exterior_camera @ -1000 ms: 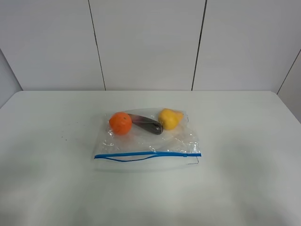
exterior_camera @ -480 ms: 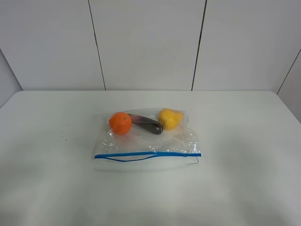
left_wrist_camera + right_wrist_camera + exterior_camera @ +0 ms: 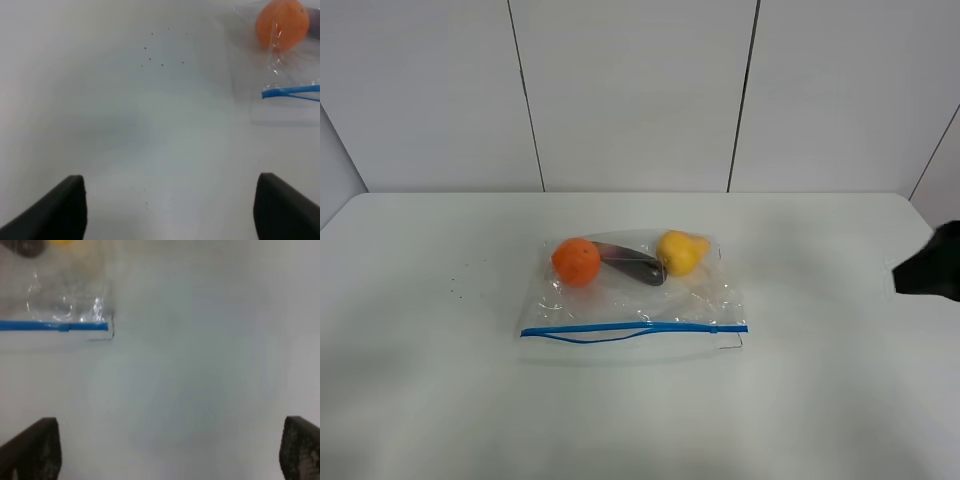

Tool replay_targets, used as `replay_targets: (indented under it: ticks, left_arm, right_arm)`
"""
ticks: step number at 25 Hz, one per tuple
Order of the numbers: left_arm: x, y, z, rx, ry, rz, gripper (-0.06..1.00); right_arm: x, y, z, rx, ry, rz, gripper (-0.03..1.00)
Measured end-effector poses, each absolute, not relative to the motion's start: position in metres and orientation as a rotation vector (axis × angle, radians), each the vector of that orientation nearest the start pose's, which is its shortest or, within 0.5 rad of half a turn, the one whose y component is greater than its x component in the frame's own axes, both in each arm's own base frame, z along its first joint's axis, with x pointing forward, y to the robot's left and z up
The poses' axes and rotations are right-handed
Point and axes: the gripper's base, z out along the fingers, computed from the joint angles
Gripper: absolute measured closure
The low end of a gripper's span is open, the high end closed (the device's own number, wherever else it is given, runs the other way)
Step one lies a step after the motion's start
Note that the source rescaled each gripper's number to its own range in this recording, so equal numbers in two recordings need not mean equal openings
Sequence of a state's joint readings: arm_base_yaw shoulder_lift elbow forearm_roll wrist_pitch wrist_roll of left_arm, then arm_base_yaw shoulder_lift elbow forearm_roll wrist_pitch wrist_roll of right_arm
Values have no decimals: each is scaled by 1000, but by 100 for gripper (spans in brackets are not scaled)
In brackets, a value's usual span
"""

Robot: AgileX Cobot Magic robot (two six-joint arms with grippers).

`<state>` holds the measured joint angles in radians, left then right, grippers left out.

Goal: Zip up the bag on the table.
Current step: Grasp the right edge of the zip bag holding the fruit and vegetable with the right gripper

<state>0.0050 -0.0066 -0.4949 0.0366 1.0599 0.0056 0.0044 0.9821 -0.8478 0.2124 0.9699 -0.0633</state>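
Note:
The clear plastic bag [image 3: 632, 295] lies in the middle of the white table [image 3: 420, 360]. It holds an orange [image 3: 576, 261], a yellow pear-like fruit [image 3: 682, 251] and a dark purple oblong item [image 3: 632, 264]. Its blue seal strip [image 3: 635, 328] runs along the near edge, and the two tracks gape apart on the left half. My left gripper [image 3: 170, 205] is open and empty above bare table, left of the bag's orange corner [image 3: 282, 24]. My right gripper [image 3: 167, 450] is open and empty, right of the strip's end [image 3: 55, 326]. A dark part of the right arm [image 3: 932, 266] shows at the right edge.
A white panelled wall [image 3: 640, 90] stands behind the table. A thin black corner mark [image 3: 107, 335] lies beside the bag's right end. A few small dark specks [image 3: 160, 50] dot the table to the left of the bag.
A dark part of the right arm has come into the exterior view at the right edge. The bag has not moved.

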Motion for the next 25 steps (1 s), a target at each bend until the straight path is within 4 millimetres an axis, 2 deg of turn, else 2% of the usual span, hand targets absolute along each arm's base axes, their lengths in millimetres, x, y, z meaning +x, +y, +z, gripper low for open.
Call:
replay_targets:
  ticks: [2, 5, 9, 15, 19, 25]
  left_arm:
    - [-5, 3, 276, -1, 2042, 50, 3]
    - [-5, 3, 276, -1, 2042, 50, 3]
    - [-5, 3, 276, -1, 2042, 50, 3]
    - [-5, 3, 276, -1, 2042, 50, 3]
    - [-5, 3, 276, -1, 2042, 50, 3]
    - [-5, 3, 276, -1, 2042, 50, 3]
  right_arm:
    - [206, 18, 295, -9, 2665, 266, -3]
    - [242, 19, 267, -27, 2763, 279, -3]
    - [278, 22, 226, -30, 2860, 334, -3]
    - [303, 36, 171, -102, 2923, 573, -2]
    - [311, 45, 153, -147, 2879, 734, 4]
    - [329, 55, 139, -225, 2795, 896, 6]
